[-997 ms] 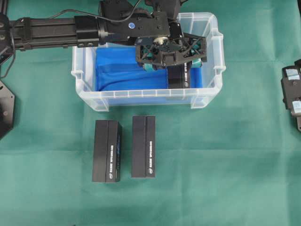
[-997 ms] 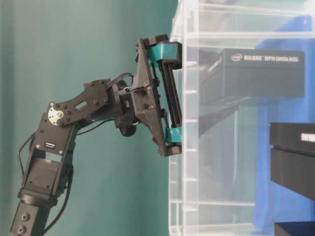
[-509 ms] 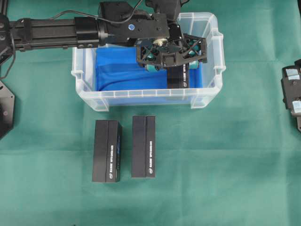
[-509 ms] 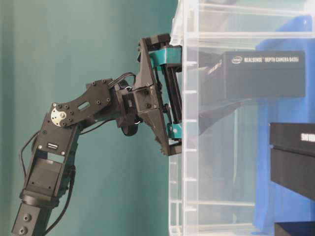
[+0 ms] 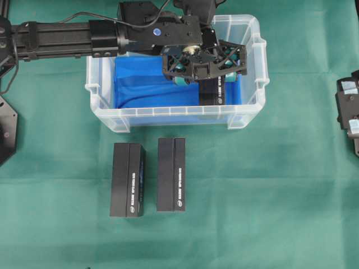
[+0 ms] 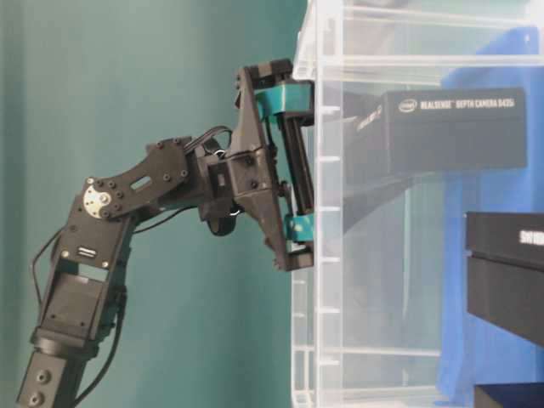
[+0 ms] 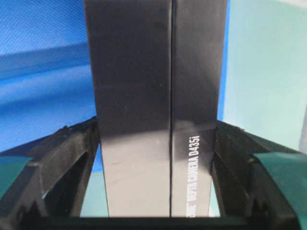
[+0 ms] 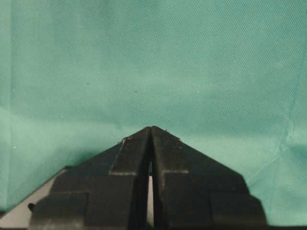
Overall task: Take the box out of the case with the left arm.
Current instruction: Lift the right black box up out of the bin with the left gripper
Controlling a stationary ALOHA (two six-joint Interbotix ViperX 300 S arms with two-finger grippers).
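Observation:
The black box [image 5: 212, 93] lies at the right end of the clear case [image 5: 174, 112], on its blue sheet [image 5: 146, 87]. My left gripper [image 5: 207, 76] reaches down into the case and is shut on the box. In the left wrist view both fingers press the long sides of the box [image 7: 153, 96], which fills my left gripper [image 7: 156, 128]. From table level the box [image 6: 450, 127] shows through the case wall [image 6: 327, 297], level with the left gripper [image 6: 309, 161]. My right gripper [image 8: 151, 132] is shut on nothing above green cloth.
Two more black boxes [image 5: 128, 179] [image 5: 171, 175] lie side by side on the green cloth in front of the case. The right arm's gripper [image 5: 349, 115] rests at the far right edge. The left arm stretches over the case's back rim.
The left gripper's fingers have closed in from wide apart onto the sides of the box, which shifted slightly. The left arm has moved slightly in the last half second.

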